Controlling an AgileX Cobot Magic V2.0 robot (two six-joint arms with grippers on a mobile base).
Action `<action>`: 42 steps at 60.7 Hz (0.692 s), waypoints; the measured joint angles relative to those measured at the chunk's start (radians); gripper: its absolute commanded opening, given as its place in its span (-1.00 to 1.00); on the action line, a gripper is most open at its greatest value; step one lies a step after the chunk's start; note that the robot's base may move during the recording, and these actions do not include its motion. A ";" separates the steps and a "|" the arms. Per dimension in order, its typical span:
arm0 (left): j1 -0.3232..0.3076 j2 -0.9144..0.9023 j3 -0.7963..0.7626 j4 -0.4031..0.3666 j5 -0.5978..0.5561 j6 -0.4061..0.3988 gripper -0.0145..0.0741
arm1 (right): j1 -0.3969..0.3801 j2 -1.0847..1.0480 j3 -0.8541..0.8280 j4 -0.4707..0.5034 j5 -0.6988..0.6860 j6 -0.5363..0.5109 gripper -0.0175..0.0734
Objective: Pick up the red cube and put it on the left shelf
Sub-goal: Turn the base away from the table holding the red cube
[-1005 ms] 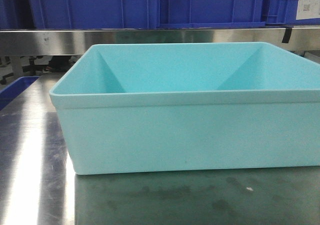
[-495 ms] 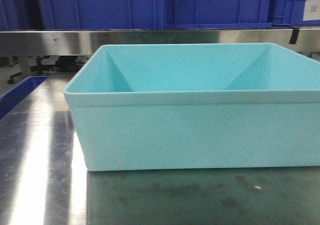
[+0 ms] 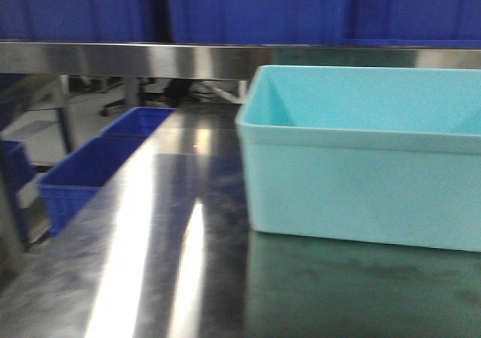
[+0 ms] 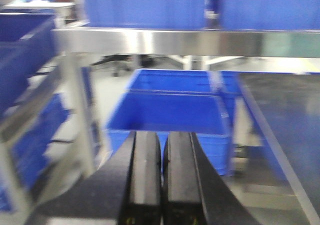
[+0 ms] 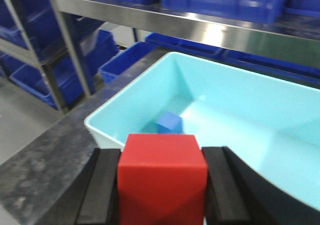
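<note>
Gripping the red cube [image 5: 162,172] between its jaws, right gripper [image 5: 162,190] hangs short of the teal bin [image 5: 250,110]. The left shelf [image 5: 30,52] is probably off to its left. Left gripper [image 4: 162,180] jaws are pressed together, empty.

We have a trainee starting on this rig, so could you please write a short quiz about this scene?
1. True or false: the right gripper holds the red cube.
2. What lies inside the turquoise bin? A a blue cube; B a green ball; C nothing.
3. Fill in: the left gripper is ____, gripping nothing.
Key: 1 true; 2 A; 3 shut.
</note>
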 measured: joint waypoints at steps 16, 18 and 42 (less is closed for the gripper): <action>0.000 0.000 0.000 0.000 0.000 0.000 -0.44 | 0.000 0.000 0.000 0.000 0.000 0.000 -0.14; 0.000 0.000 0.000 0.000 0.000 0.000 -0.44 | 0.000 0.000 0.000 0.000 0.000 0.000 -0.14; 0.000 0.000 0.000 0.000 0.000 0.000 -0.44 | 0.000 0.000 0.000 0.000 0.000 0.000 -0.14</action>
